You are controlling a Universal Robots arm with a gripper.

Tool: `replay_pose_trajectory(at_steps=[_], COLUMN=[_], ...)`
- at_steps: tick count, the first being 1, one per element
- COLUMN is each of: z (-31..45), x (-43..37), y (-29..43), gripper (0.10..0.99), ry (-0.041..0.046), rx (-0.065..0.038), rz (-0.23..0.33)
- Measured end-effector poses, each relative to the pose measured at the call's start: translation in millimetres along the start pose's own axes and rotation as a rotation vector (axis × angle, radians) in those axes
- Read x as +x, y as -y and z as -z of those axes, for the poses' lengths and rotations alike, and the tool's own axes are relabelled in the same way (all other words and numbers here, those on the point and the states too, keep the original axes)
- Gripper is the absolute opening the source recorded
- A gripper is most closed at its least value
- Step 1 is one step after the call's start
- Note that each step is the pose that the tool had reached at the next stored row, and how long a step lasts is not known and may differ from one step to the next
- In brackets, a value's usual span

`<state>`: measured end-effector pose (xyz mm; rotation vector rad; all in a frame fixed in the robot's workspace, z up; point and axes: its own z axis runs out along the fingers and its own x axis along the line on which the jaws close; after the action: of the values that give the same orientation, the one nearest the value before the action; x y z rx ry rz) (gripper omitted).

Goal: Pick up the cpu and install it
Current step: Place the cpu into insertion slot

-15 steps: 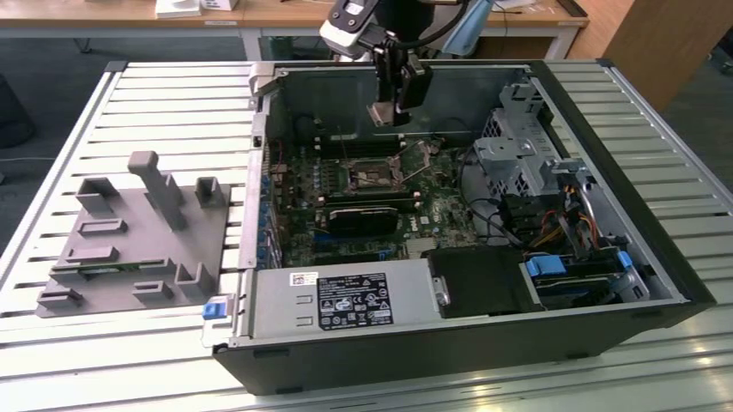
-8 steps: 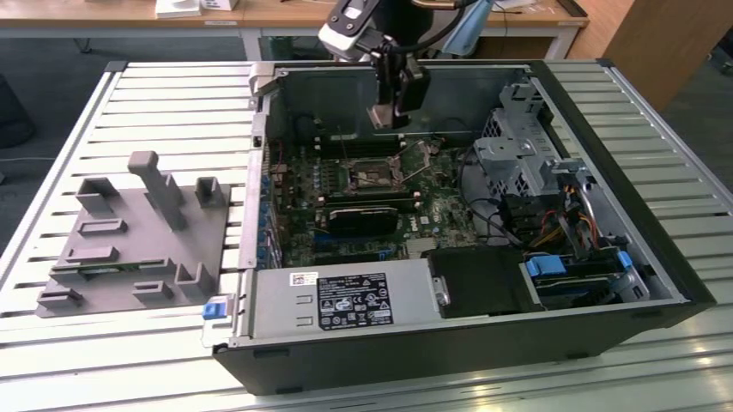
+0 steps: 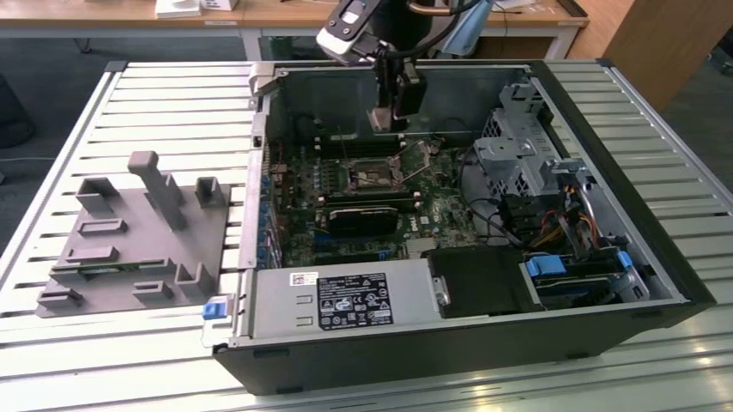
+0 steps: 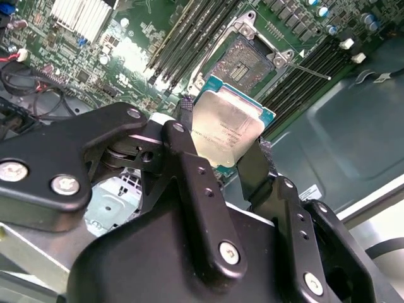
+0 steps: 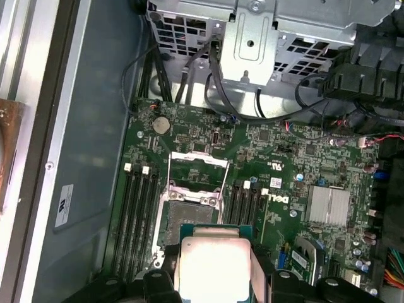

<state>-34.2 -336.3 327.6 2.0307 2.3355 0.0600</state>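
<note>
The cpu [image 4: 227, 126], a flat square chip with a silvery top and a green rim, is clamped by its edges between my black fingers [image 4: 189, 158]. My gripper [image 3: 394, 120] hangs inside the open computer case [image 3: 641, 172], above the motherboard. In the first wrist view the cpu [image 5: 214, 265] hovers beside the open cpu socket [image 5: 189, 218], whose metal frame [image 5: 199, 167] is swung up. In the second wrist view the socket [image 4: 243, 60] lies bare just beyond the chip, with its lever [image 4: 303, 69] sticking out sideways. In the exterior view the socket [image 3: 369, 176] sits below the gripper.
A grey plastic tray with upright posts [image 3: 137, 232] lies on the slatted table [image 3: 172, 94] at the exterior view's left. Inside the case are a black block [image 3: 360, 219], a silver power supply [image 3: 343, 300], a metal drive cage [image 3: 516, 154] and loose cables [image 5: 208, 69].
</note>
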Motion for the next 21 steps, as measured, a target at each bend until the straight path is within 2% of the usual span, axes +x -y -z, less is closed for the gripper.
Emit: replay_pose_trajectory(at_steps=[14, 21], z=[-8.6, -15.4], x=[0.1, 0.2], y=[0.9, 1.5], gripper=[0.533, 0.533], ry=[0.0054, 0.0063], rx=[0.001, 0.001], rz=[-0.091, -0.105])
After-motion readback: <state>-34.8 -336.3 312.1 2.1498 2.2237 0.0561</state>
